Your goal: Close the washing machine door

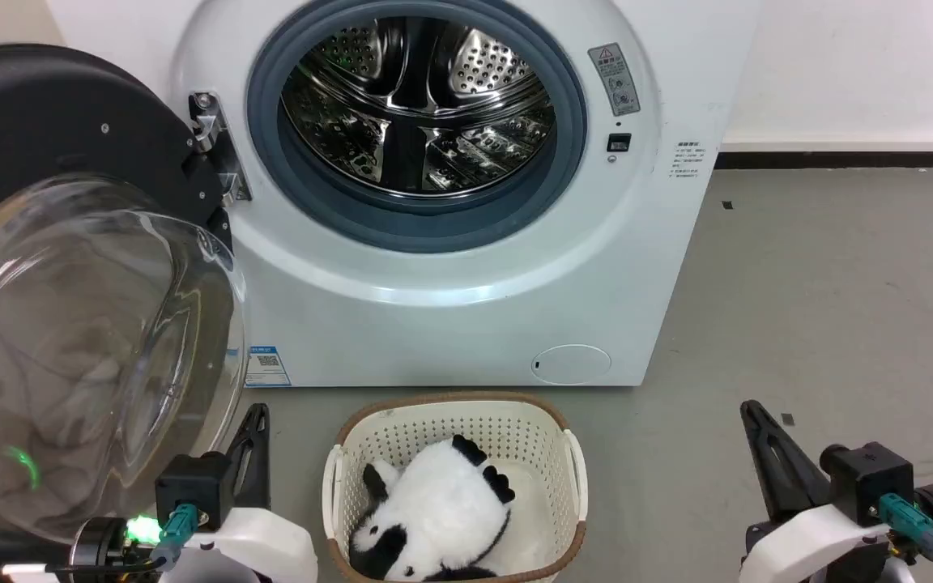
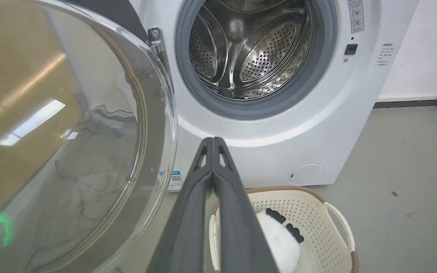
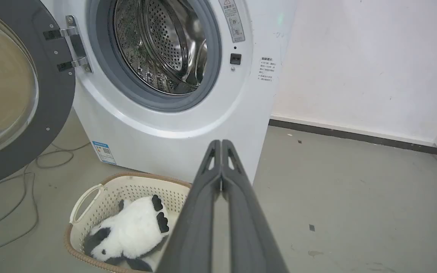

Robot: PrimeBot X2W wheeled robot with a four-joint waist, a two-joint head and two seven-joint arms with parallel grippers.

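Bright even indoor light, ceiling-light glare on the washing machine door (image 2: 51, 132), soft shadows, wide-angle edge distortion

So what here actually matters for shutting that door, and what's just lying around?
For the job:
- washing machine door, swung wide open
- washing machine
- left gripper, shut, beside the door

Just lying about:
- cream basket on the floor
- plush panda inside it

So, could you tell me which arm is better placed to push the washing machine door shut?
Probably left. The left end effector sits beside the open washing machine door, which hinges on that side; the right end effector is beyond the basket, far from it.
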